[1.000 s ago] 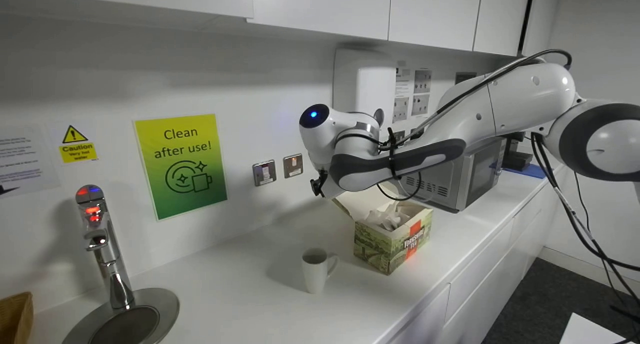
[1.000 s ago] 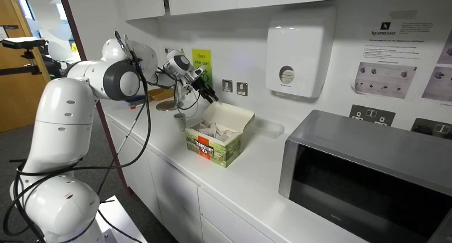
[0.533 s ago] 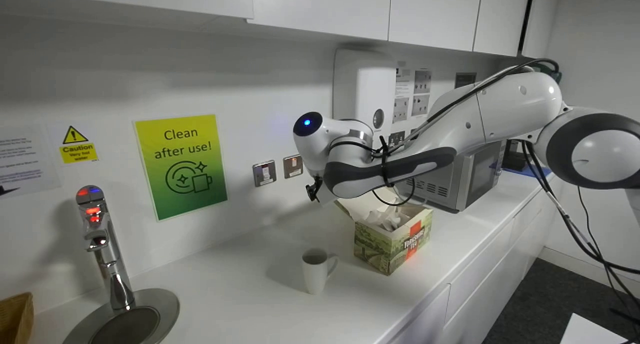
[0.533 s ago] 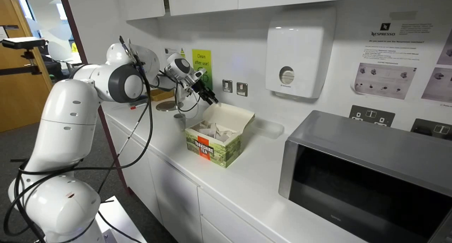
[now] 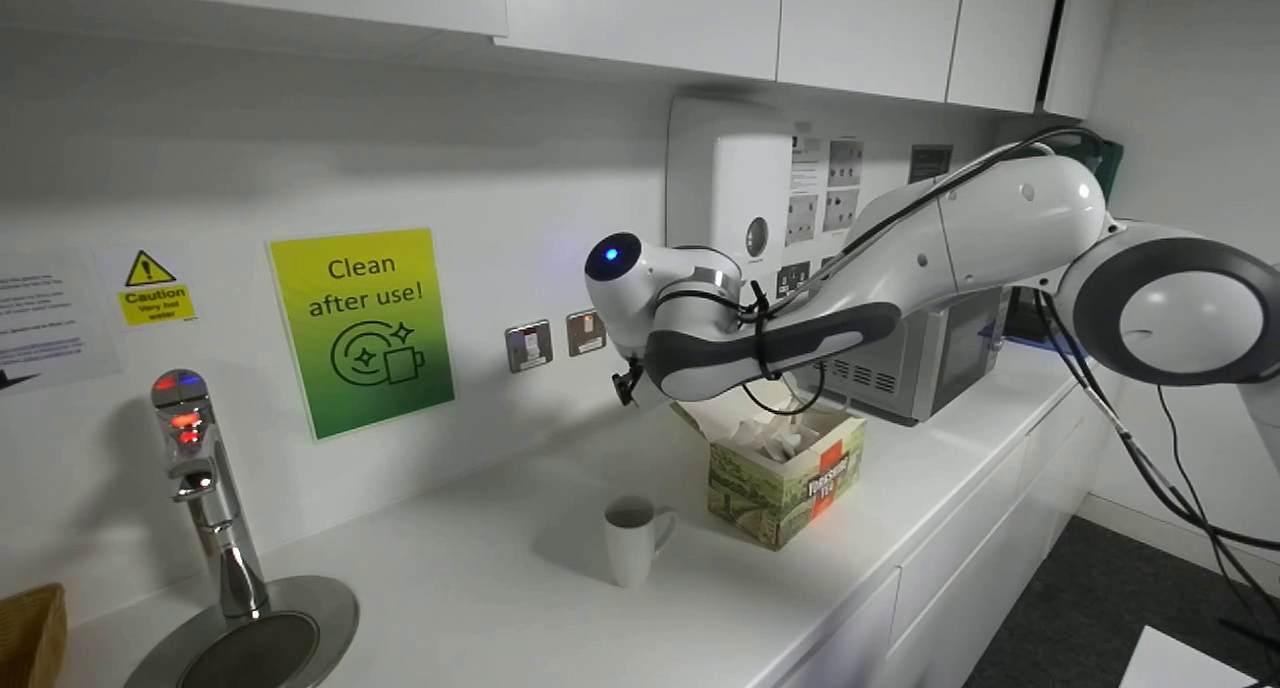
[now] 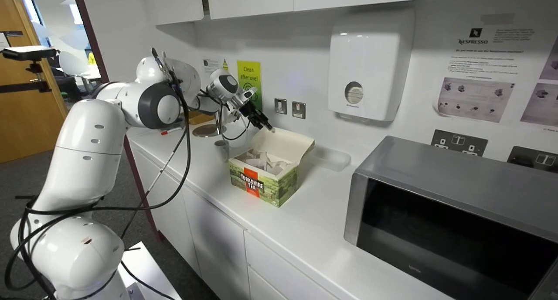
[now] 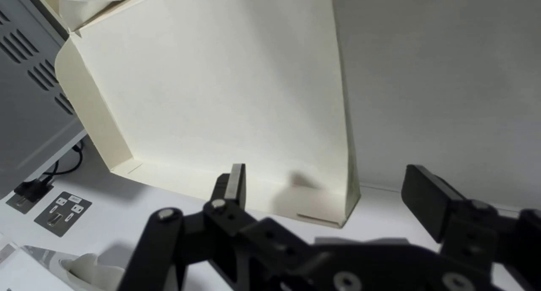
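The pincer (image 7: 325, 179) stands wide, its two black fingers (image 7: 424, 202) well apart; in the wrist view a corner of a raised cardboard lid (image 7: 228, 88) shows between them. In an exterior view the fingertips hang just beside that lid's upper edge; whether they touch it, I cannot tell. The lid belongs to a Yorkshire Tea box (image 6: 257, 182) sitting upright on the white tabletop (image 5: 470, 608), with pale tea bags (image 6: 261, 161) heaped inside. Near the box stands an upright white mug (image 5: 628, 550), its handle toward the box. A translucent plastic tray (image 6: 331, 158) lies between box and wall. Farther out come a microwave (image 6: 440, 221) and, beyond the mug, a chrome tap (image 5: 215, 513). A paper towel dispenser (image 6: 370, 64) hangs on the wall.
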Robot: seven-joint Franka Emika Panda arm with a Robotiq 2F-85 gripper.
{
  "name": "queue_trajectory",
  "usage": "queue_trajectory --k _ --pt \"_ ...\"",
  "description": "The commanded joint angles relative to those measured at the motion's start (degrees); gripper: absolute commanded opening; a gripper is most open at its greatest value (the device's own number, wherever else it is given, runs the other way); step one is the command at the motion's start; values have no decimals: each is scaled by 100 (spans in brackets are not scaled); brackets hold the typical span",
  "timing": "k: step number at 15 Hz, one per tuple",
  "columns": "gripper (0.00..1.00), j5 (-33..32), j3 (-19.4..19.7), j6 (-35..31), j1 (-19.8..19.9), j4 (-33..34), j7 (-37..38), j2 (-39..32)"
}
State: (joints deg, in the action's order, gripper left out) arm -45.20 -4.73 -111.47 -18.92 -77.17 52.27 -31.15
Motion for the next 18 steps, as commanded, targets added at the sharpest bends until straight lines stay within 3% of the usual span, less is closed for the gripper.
queue_trajectory --k 1,6,13,18 --pt "100 -15 163 65 -118 210 -57 -99" --pt "100 -71 219 334 -187 236 -81 -63" --pt "100 -619 422 1987 -532 682 56 -181" --pt "100 -844 369 2683 -603 1018 61 -354"
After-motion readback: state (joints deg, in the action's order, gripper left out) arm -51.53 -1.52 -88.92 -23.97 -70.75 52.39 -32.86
